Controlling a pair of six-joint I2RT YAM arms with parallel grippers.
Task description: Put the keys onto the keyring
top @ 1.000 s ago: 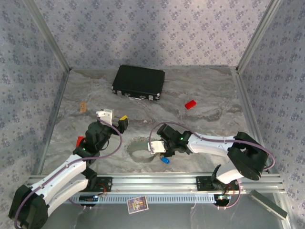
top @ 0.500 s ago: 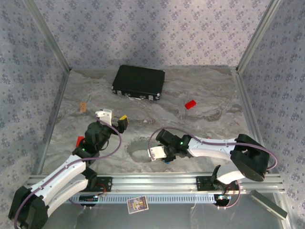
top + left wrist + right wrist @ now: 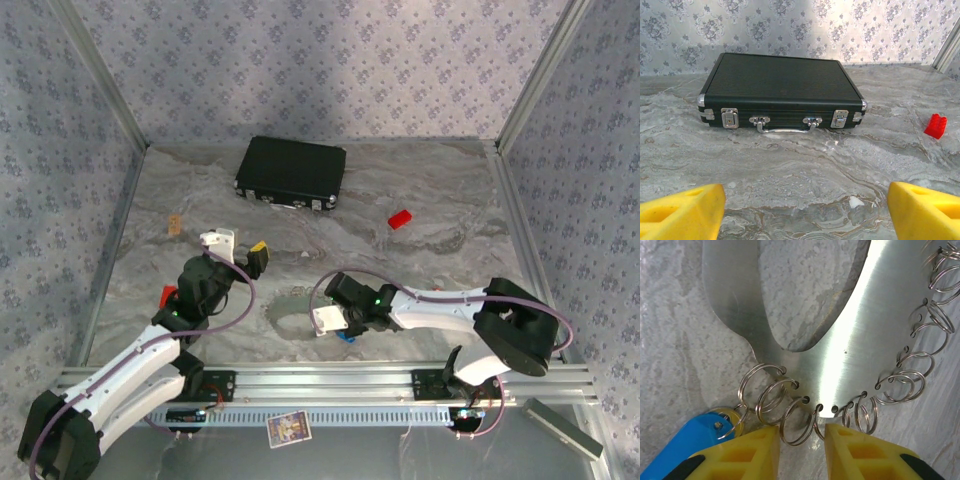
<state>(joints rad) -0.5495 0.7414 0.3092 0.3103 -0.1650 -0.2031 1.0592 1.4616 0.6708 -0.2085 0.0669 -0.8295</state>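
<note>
Hanging low over the grey marble table [image 3: 670, 315], the right gripper [image 3: 802, 432] has its yellow fingers close together, with one thin silver wire keyring [image 3: 797, 422] in the narrow gap. The ring looks light, stiff and slippery, so its outer loop seems the best place to pinch. The blue-headed silver key [image 3: 690, 440] lies just beside, touching the end ring. A shiny curved metal plate [image 3: 880, 330] holding many rings crowds the spot. The left gripper [image 3: 805, 210] is wide apart and holds nothing, facing a black case [image 3: 780, 82].

On my right wrist feed the blue key [image 3: 680, 440] runs off the bottom edge, blade unseen. The steel plate [image 3: 880, 330] is cropped at the top, and the far-right rings [image 3: 935, 270] blur.
</note>
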